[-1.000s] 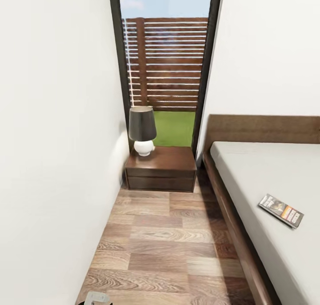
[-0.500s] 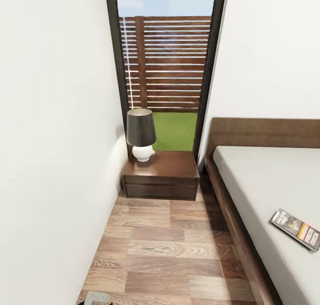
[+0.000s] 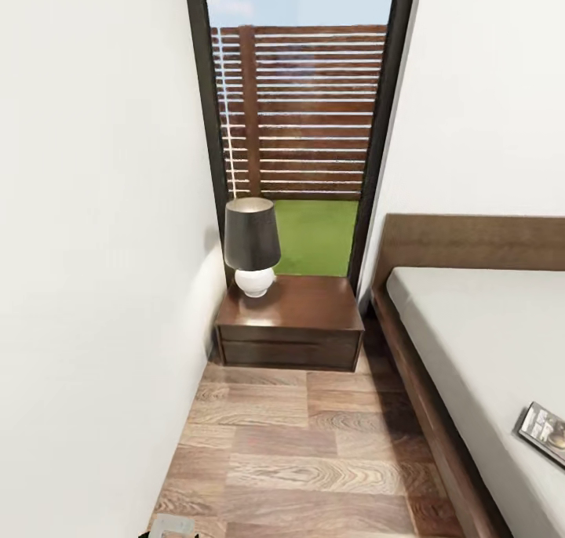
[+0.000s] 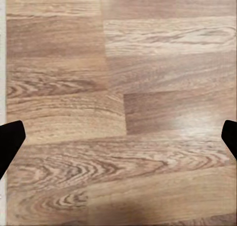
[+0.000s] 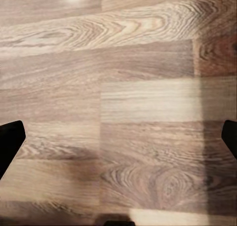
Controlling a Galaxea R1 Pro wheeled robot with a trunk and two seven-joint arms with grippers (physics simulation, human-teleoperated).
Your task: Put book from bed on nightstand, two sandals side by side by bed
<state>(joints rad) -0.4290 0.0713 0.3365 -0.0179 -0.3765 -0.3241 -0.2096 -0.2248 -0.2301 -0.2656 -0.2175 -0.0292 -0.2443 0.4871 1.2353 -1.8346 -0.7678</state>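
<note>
On bed (image 3: 471, 326), dark book (image 3: 543, 432), seemingly pictured.

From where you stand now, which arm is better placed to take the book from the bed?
Probably the right arm: the book lies on the bed at the robot's right. Both grippers, left and right, are open over the floor.
</note>
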